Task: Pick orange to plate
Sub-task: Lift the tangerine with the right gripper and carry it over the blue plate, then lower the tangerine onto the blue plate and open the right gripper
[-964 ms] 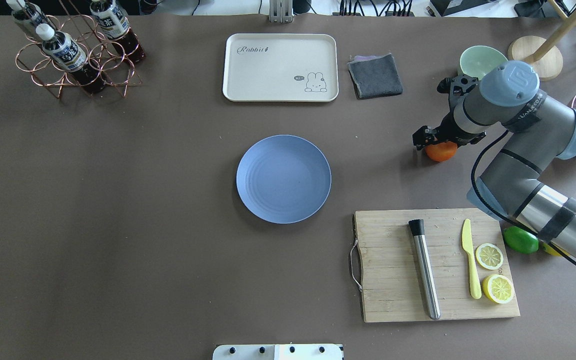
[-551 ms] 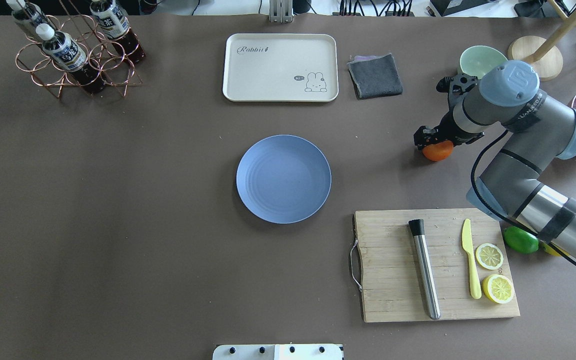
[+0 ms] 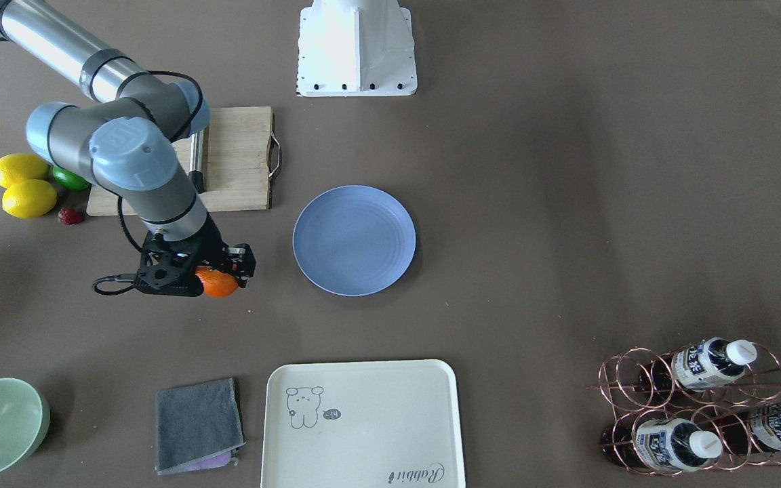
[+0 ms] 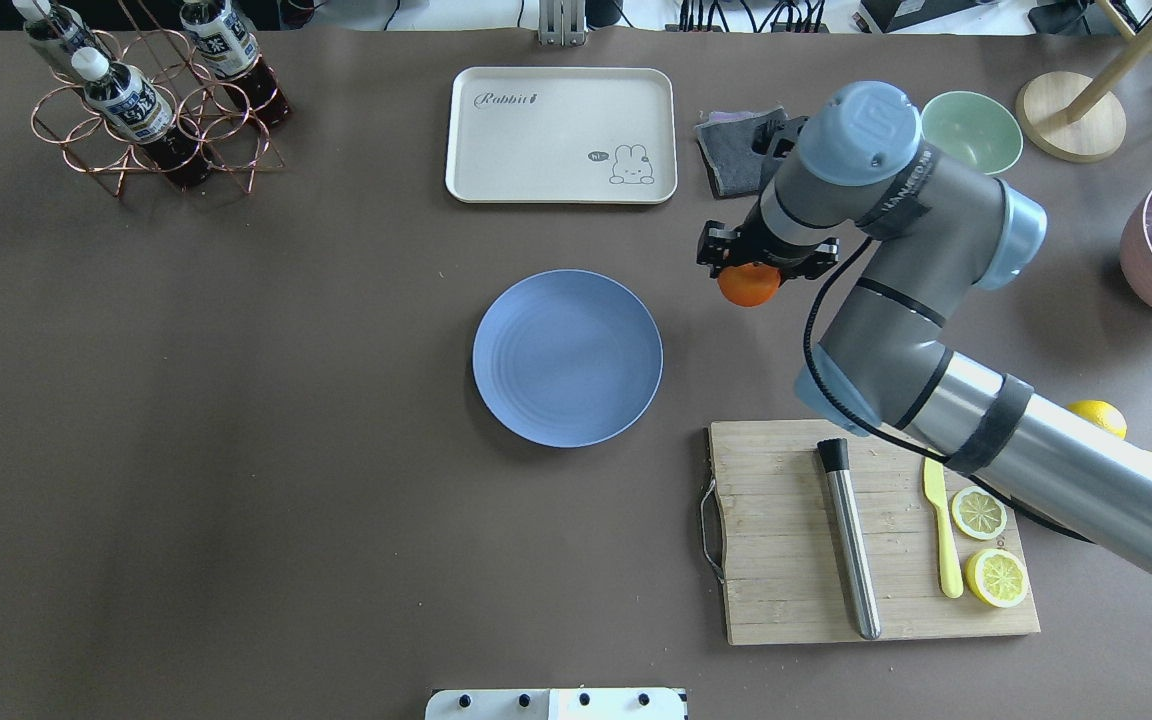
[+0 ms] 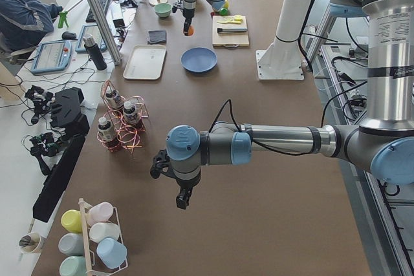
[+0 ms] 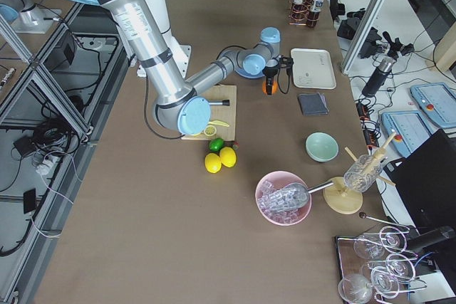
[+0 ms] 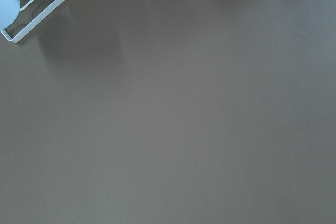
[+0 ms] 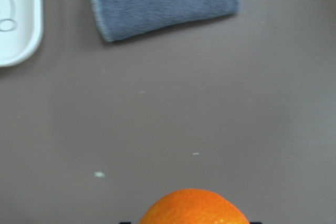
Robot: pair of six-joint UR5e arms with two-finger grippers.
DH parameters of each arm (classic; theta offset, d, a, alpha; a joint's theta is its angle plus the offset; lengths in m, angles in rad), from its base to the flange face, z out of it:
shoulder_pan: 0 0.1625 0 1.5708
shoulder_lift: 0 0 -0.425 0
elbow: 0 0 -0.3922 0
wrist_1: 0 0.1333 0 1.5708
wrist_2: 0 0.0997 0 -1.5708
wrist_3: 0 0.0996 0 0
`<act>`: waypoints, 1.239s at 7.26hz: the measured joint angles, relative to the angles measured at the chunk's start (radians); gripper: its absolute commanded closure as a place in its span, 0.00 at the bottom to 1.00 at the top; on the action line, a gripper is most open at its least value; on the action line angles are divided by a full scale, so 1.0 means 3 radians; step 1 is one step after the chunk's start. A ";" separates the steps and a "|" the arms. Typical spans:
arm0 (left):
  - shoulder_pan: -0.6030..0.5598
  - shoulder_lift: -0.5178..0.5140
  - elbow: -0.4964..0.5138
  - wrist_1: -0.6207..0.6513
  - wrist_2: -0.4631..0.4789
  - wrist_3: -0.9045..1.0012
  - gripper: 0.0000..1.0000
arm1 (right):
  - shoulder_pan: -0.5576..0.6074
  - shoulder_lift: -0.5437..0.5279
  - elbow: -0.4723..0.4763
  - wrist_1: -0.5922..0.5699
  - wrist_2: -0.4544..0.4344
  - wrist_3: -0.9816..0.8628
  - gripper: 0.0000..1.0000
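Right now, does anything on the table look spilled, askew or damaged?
Nothing stands out. The right gripper holds the orange intact, short of the periwinkle plate, which lies flat and bare. The lemon slices and yellow knife lie tidily on the cutting board.

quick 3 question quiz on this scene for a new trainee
1. Which gripper holds the orange? A left, B right, C neither.
2. True or false: the plate holds nothing yet.
3. Fill in: the grey cloth lies between the cream tray and the pale-green ____.
Key: 1 B, the right gripper. 2 True. 3 bowl.
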 measured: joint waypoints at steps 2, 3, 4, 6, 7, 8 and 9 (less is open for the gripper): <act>0.0002 -0.0002 -0.0003 -0.0003 -0.0003 0.0000 0.02 | -0.0328 0.0384 -0.0075 -0.0212 -0.0251 0.0675 1.00; 0.0003 -0.0001 -0.0006 -0.0004 -0.0004 0.0000 0.02 | -0.0467 0.0511 -0.0174 -0.0229 -0.0356 0.0878 1.00; 0.0003 -0.0001 -0.0008 -0.0004 -0.0004 0.0000 0.02 | -0.0583 0.0626 -0.0317 -0.0222 -0.0431 0.1020 1.00; 0.0004 0.0002 -0.0009 -0.0004 -0.0004 0.0000 0.02 | -0.0723 0.0748 -0.0476 -0.0207 -0.0537 0.1161 1.00; 0.0006 0.0003 -0.0007 -0.0004 -0.0004 0.0000 0.02 | -0.0743 0.0770 -0.0505 -0.0206 -0.0553 0.1173 0.43; 0.0007 0.0016 -0.0007 -0.0005 -0.0004 0.0000 0.02 | -0.0751 0.0778 -0.0517 -0.0204 -0.0558 0.1169 0.00; 0.0010 0.0036 -0.0008 -0.0006 -0.0004 0.0000 0.02 | -0.0755 0.0780 -0.0518 -0.0203 -0.0564 0.1142 0.00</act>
